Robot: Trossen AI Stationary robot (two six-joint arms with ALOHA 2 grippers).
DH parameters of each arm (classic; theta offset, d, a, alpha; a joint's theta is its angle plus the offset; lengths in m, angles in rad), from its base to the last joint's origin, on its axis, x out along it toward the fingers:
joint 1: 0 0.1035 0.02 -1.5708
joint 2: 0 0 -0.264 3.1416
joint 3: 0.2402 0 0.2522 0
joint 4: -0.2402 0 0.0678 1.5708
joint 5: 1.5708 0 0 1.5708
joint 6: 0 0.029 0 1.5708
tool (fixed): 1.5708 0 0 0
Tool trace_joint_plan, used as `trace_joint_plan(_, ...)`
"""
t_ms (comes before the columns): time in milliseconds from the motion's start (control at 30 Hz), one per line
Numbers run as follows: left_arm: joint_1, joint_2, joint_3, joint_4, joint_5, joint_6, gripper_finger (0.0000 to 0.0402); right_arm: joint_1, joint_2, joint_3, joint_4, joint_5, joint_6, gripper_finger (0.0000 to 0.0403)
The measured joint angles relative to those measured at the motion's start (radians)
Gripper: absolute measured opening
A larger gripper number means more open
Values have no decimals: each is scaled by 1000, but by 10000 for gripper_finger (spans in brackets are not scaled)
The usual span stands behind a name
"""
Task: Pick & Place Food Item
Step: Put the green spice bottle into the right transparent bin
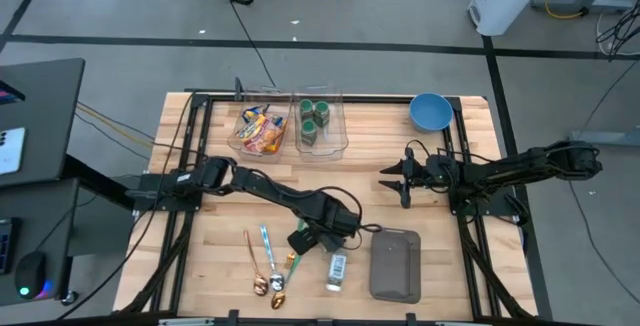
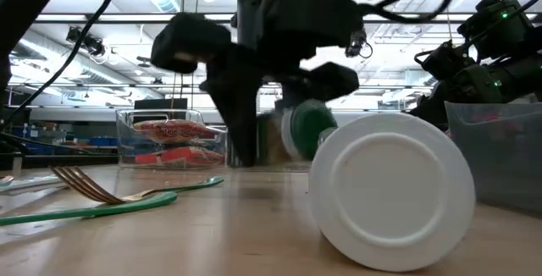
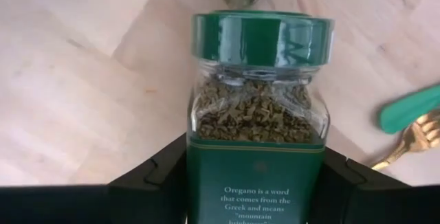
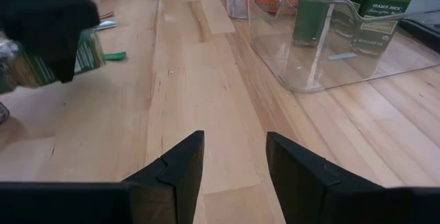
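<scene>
Right now my left end effector [image 3: 254, 183] is clenched on the oregano jar [image 3: 258, 107] above the tabletop [image 1: 230, 226] near the forks, seemingly clear of it, and its smooth glass could slip while my right end effector [image 4: 234, 159] idles open.

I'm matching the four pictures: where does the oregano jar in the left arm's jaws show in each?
High view: oregano jar at lower centre.
Low view: centre, green lid facing us.
Left wrist view: centre.
Right wrist view: far left, mostly hidden.
Shared landmark: the green-handled fork beside it.
</scene>
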Motion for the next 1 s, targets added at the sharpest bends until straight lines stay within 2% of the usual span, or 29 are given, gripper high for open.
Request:
trace_joint_plan(133, 9, -43, 0, 16, 42, -44, 207, 0, 0, 0, 0, 0, 0, 167)
trace_joint_plan(267, 24, -92, 0, 148, 144, -95, 207, 0, 0, 0, 0, 0, 0, 167)
trace_joint_plan(467, 36, -113, 0, 530, 368, -167, 207, 0, 0, 0, 2, 0, 0, 167)
trace_joint_plan(633, 24, -100, 1, 866, 428, -216, 207, 0, 0, 0, 1, -1, 1, 167)
trace_joint_plan(700, 14, -90, 0, 1013, 418, -245, 207, 0, 0, 0, 1, -3, 0, 167)
trace_joint_plan(800, -5, -66, 2, 1253, 334, -307, 207, 0, 0, 0, 7, -3, 1, 167)
trace_joint_plan(933, -32, -14, 2, 1539, 136, -375, 207, 0, 0, 0, 8, -3, 2, 167)
trace_joint_plan(1000, -38, 19, 2, 1637, 70, -385, 207, 0, 0, 0, 8, -3, 4, 167)
